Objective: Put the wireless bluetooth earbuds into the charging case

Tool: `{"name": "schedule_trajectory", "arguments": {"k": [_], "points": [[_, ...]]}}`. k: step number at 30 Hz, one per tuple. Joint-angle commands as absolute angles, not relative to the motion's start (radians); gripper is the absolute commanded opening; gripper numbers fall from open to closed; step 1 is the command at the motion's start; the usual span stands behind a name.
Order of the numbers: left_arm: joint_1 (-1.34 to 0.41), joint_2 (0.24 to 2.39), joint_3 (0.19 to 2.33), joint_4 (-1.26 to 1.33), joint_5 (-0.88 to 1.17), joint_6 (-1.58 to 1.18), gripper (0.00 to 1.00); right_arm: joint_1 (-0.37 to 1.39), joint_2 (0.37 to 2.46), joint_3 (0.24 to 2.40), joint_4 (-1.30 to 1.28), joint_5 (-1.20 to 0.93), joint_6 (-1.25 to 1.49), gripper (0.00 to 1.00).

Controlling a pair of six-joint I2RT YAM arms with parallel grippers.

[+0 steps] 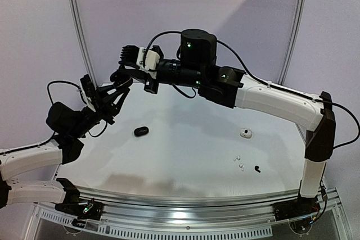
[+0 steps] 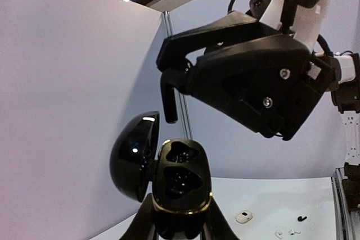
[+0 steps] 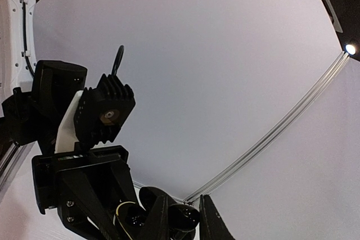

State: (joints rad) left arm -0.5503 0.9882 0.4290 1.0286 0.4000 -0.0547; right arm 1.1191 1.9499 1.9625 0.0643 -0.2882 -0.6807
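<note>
My left gripper (image 1: 112, 95) is shut on an open black charging case (image 2: 181, 175) with a gold rim and holds it high above the table's far left. Its lid (image 2: 134, 155) hangs open to the left, and both sockets look empty. My right gripper (image 1: 121, 75) reaches across and hovers just above the case. It grips a small glossy black earbud (image 3: 184, 216) between its fingers, close to the case's gold rim (image 3: 125, 217). Two white earbuds (image 1: 239, 162) and one black earbud (image 1: 257, 168) lie on the table at the front right.
A closed black case (image 1: 140, 131) lies left of the table's middle. A small white case (image 1: 244, 133) lies to the right. The right arm spans the back of the table. A curved metal rail edges the table's front.
</note>
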Motion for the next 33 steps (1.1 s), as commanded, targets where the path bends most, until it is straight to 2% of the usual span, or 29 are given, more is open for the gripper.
{"name": "schedule_trajectory", "arguments": {"k": [1, 33], "points": [[-0.564, 0.992, 0.434, 1.05, 0.4, -0.056, 0.0, 1.124, 1.948, 1.952, 0.038, -0.247, -0.703, 0.0], [-0.561, 0.991, 0.45, 1.037, 0.38, -0.106, 0.0, 1.123, 1.941, 1.936, 0.002, -0.24, -0.645, 0.0]]}}
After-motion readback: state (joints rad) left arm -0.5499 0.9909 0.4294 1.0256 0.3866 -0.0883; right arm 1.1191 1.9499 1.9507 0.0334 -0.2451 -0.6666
